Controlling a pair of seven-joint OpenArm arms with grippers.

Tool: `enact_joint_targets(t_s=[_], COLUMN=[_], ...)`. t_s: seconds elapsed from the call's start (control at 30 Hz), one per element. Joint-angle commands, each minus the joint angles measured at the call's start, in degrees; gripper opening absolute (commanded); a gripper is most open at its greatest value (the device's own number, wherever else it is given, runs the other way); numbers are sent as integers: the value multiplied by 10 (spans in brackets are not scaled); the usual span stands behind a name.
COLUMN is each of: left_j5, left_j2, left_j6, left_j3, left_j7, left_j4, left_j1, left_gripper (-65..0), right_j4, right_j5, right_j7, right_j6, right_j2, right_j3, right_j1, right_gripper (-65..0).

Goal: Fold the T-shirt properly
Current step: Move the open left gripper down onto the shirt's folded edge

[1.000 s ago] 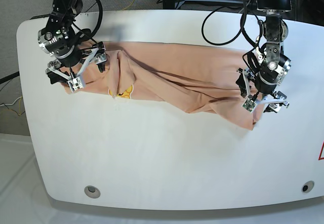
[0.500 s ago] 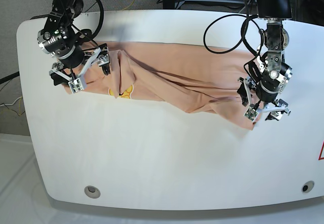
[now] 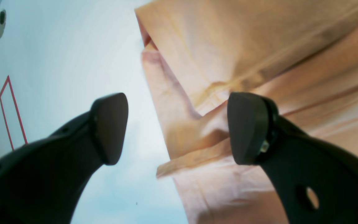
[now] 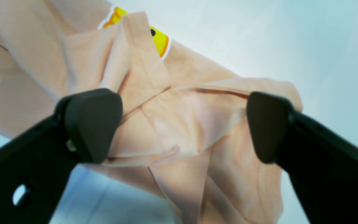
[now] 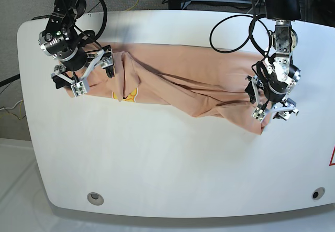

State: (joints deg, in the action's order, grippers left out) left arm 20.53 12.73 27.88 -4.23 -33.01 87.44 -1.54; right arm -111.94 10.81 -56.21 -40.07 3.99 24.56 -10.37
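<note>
A robotics lab is suggested. A white rounded table [image 5: 167,158] is fitted with two cabled black arms at ten and two o'clock. Loose cables [image 5: 230,28] and equipment frames are seen at twelve o'clock, and red tape marks [image 3: 9,112] at four.

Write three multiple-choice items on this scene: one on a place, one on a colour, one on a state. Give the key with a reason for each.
1. Where does the T-shirt lie on the table?
A. bunched in a long strip across the far half
B. hanging off the near edge
C. piled in the near corner

2. What colour is the small print on the shirt?
A. blue
B. yellow
C. green

3. How do the left gripper and the right gripper stand?
A. both shut on cloth
B. one open, one shut
C. both open above the cloth

Key:
1 A, the base view shows it stretched between the arms.
2 B, the right wrist view shows yellow.
3 C, each wrist view shows jaws wide apart.
</note>
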Motion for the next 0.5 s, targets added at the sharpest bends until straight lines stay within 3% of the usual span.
enact_joint_targets(t_s=[0.0,0.47], left_j5=[2,2], left_j2=[5,6], left_j6=[-8,-10], left_j3=[-1,2], left_j7=[9,11], left_j4=[8,-60], left_j1=[-10,-12], left_gripper=[-195,-195], right_j4=[-9,-9], right_j5=[8,8], right_j7=[10,10], right_j6=[1,1], right_j2=[5,2], right_j3=[2,0], right_j1=[6,6], right_gripper=[0,0])
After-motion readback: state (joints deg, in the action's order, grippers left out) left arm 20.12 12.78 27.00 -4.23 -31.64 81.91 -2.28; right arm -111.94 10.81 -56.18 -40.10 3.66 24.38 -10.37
